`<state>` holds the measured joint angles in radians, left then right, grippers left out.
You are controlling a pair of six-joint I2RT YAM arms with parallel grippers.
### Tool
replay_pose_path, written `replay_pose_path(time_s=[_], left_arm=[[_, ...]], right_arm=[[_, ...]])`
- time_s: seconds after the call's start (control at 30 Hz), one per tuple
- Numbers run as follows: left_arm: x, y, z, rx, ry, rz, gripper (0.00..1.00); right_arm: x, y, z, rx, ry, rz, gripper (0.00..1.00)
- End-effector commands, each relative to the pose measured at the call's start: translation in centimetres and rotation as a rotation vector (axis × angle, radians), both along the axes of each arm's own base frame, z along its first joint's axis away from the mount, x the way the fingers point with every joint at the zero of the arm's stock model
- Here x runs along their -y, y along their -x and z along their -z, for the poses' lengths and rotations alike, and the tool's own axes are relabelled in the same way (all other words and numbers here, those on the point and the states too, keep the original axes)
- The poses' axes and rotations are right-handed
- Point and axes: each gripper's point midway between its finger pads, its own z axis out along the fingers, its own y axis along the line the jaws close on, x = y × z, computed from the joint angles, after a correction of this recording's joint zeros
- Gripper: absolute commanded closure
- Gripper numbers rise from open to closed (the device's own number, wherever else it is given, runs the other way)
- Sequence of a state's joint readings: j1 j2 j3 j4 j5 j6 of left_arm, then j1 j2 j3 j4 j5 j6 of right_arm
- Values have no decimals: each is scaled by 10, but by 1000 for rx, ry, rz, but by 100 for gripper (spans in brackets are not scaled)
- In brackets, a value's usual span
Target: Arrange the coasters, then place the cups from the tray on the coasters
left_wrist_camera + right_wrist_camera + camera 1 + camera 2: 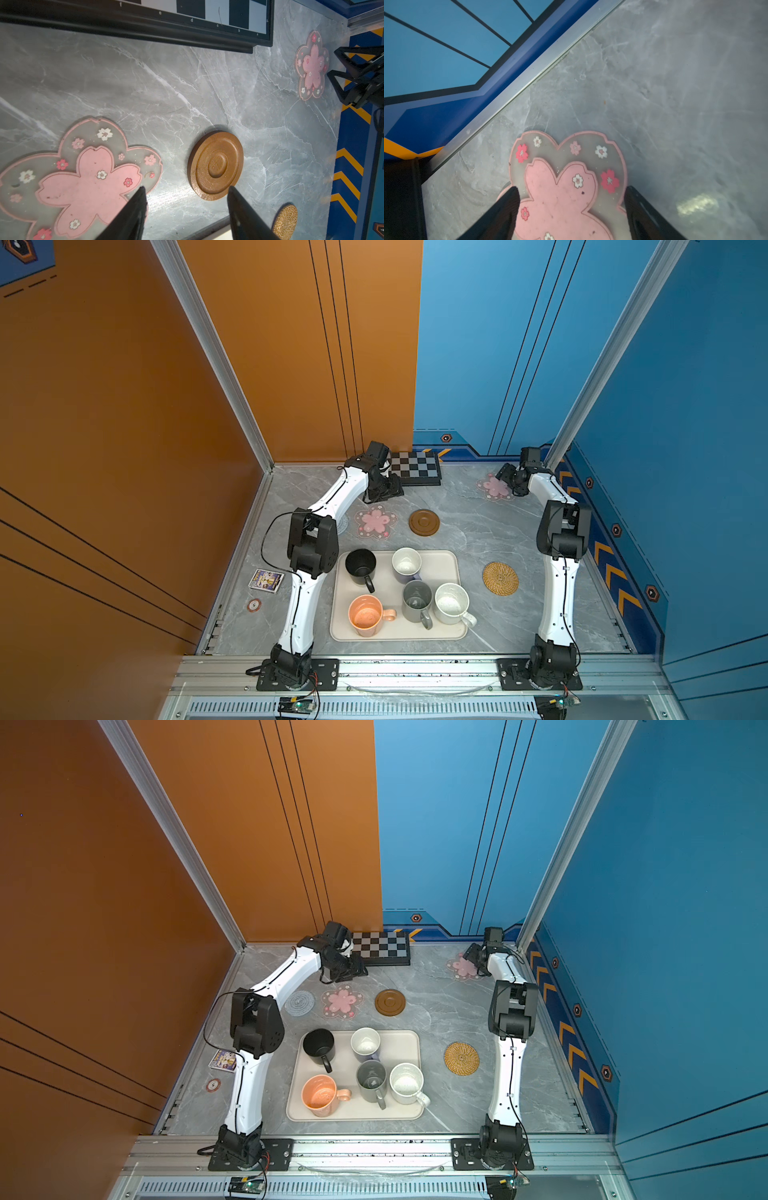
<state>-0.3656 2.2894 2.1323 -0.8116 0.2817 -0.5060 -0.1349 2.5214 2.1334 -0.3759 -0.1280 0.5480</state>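
Left claw (186, 187) and right claw (572, 187) gape empty; left arm (332, 495) half-hides blue-grey coaster (343, 523).

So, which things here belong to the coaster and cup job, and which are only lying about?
For the job: central pink flower coaster, corner pink flower coaster, brown coaster, rattan coaster, blue-grey coaster, tray, black cup, lavender cup, grey cup, speckled white cup, orange cup.
Lying about: checkerboard, printed card box, small round token.

Five coasters (300, 1003) (342, 1001) (390, 1002) (462, 966) (461, 1058), five cups (318, 1046) (365, 1044) (371, 1080) (405, 1083) (319, 1095), one tray (403, 1048), one checkerboard (382, 950), two arms (249, 1085) (505, 1081)
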Motion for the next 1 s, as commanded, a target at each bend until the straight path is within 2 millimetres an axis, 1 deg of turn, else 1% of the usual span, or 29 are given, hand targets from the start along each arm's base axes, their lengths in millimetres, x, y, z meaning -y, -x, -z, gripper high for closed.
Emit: replay_pose_path(time_s=[0.0, 0.27, 0.37, 0.53, 0.63, 0.77, 0.97], left_arm=[[4, -7, -5, 4, 44, -2, 37], [2, -12, 0, -7, 57, -14, 37], [3, -12, 2, -14, 63, -15, 38], [4, -12, 3, -15, 67, -15, 38], [5, -11, 0, -13, 75, -11, 38], [4, -10, -3, -9, 73, -9, 38], [1, -7, -10, -1, 72, -16, 38]], right_arm=[[2, -11, -2, 34, -14, 13, 19], [7, -9, 8, 12, 8, 29, 19], [5, -2, 14, -24, 1, 26, 20], [-1, 16, 26, -83, 17, 19, 21], [0, 24, 32, -106, 13, 25, 21], [2, 27, 30, -112, 19, 26, 21], [-9, 35, 26, -138, -15, 7, 22]])
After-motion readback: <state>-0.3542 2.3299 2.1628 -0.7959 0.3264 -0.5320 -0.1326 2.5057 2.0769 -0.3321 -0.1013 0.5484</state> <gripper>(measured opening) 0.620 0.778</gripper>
